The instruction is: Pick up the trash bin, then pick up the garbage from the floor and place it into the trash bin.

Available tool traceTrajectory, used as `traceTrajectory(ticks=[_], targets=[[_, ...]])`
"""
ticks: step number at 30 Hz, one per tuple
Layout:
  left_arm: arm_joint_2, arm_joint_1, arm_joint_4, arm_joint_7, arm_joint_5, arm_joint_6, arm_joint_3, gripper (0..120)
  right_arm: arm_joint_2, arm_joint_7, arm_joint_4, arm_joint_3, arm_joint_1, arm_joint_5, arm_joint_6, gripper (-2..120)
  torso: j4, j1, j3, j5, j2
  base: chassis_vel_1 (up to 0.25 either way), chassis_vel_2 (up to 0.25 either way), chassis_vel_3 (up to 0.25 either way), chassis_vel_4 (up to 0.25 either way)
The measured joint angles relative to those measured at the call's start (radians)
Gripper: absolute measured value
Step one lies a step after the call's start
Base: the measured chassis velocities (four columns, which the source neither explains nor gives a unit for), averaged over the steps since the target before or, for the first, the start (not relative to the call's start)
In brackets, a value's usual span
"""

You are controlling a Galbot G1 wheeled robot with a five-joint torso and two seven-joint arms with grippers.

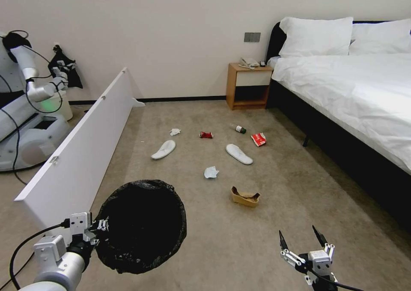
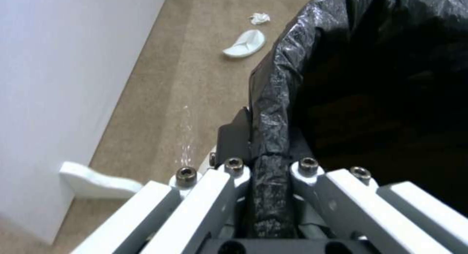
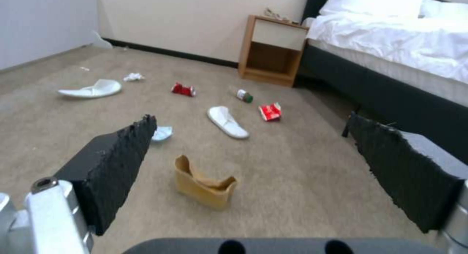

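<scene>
Left gripper (image 1: 102,227) clamps black-lined trash bin (image 1: 141,224) rim | right gripper (image 1: 302,239) spread, empty | best approach: descend squarely over torn cardboard (image 1: 245,196).

One trash bin (image 1: 141,226), black-lined, clamped at its rim by the left gripper (image 1: 99,227).

Two grippers in all; the right gripper (image 1: 302,239) hangs with its fingers spread and nothing between them.

Ahead of that right gripper, on the carpet:
- Two white slippers, one slipper (image 1: 163,149) off toward the left gripper's side, the other slipper (image 1: 239,153) straight ahead.
- Two crumpled tissues, a near tissue (image 1: 210,172) and a far tissue (image 1: 174,132).
- One crushed red can (image 1: 206,134).
- One green-capped bottle (image 1: 240,129).
- One red packet (image 1: 258,139).
- One piece of torn cardboard (image 1: 245,196), nearest the right gripper.

Six pieces of litter altogether.

Beyond them stand one bedside table (image 1: 248,86) and one bed (image 1: 355,90) with two pillows (image 1: 317,36).
</scene>
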Motion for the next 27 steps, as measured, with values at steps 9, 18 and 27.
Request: traceTrajectory(ticks=[9, 18, 27], targets=[[0.0, 0.002, -0.002, 0.0, -0.001, 0.001, -0.002, 4, 0.0, -0.003, 0.0, 0.001, -0.003, -0.002, 0.0, 100, 0.0, 0.0, 0.0, 0.0006, 0.0, -0.207, 0.205, 0.197, -0.189], [0.002, 0.003, -0.003, -0.002, -0.002, 0.001, -0.004, 4, -0.001, -0.004, 0.002, 0.001, -0.003, -0.002, 0.001, 100, 0.0, 0.0, 0.0, -0.0001, 0.0, -0.205, 0.212, 0.203, -0.202], [-0.001, 0.004, -0.004, -0.003, -0.003, 0.002, -0.003, 4, -0.002, -0.001, -0.008, 0.005, 0.001, -0.013, 0.004, 100, 0.0001, 0.0, 0.0, 0.0005, 0.0, -0.219, 0.216, 0.202, -0.207]])
